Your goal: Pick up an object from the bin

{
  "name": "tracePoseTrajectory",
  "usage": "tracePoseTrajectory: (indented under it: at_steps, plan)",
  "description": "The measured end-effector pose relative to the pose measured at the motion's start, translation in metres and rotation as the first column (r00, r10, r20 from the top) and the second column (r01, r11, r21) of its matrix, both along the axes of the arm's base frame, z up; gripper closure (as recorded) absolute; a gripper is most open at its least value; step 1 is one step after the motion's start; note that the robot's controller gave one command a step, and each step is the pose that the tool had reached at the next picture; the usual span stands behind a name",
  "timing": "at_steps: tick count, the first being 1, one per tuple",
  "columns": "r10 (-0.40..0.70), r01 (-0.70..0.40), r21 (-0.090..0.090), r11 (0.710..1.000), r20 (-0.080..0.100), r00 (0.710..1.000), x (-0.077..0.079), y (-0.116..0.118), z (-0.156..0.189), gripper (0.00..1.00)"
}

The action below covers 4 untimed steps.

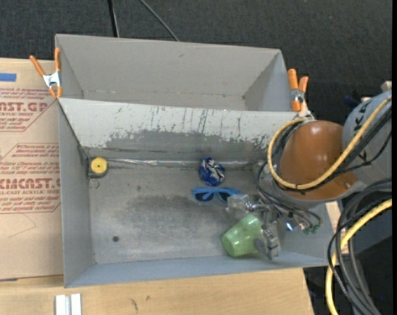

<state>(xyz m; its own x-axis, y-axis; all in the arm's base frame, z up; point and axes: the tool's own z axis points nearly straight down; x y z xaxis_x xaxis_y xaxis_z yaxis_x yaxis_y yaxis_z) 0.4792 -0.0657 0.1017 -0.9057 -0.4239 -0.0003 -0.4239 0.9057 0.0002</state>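
The arm comes in from the right, and its tool [267,231] sits low in the front right corner of the grey bin [152,223], right up against the right-hand side of a pale green, rounded, lumpy object [239,239] that lies on the bin floor near the front wall. The tool overlaps that object's edge, but whether it is spread, pressed together or pinching the green piece cannot be told, since the dark metal parts run together there. Above the tool, the rounded orange cover [313,157] on the wrist hangs over the bin's right wall, with yellow-and-black cables [275,151] looped around it. Just behind and left of the green object lies a pair of blue sunglasses [214,194], near it but apart. Behind those, close to the back wall, rests a small blue-and-white ball [211,170]. Well apart from all this, a small yellow round piece [98,167] sits in the back left corner of the floor.
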Motion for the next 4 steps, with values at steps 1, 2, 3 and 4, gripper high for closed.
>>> tracePoseTrajectory:
  at_steps: [1,2,3,4]
  plan:
    - [-0.086,0.086,0.001,0.996,0.002,0.996,0.005,-0.005,0.020,0.00]
    - [-0.087,0.087,0.002,0.996,0.017,0.996,0.007,-0.013,-0.032,0.00]
    - [0.055,-0.055,-0.001,0.998,0.016,0.998,0.006,0.006,-0.030,0.00]
    - [0.055,-0.055,-0.001,0.999,0.010,0.998,0.004,0.006,-0.031,1.00]
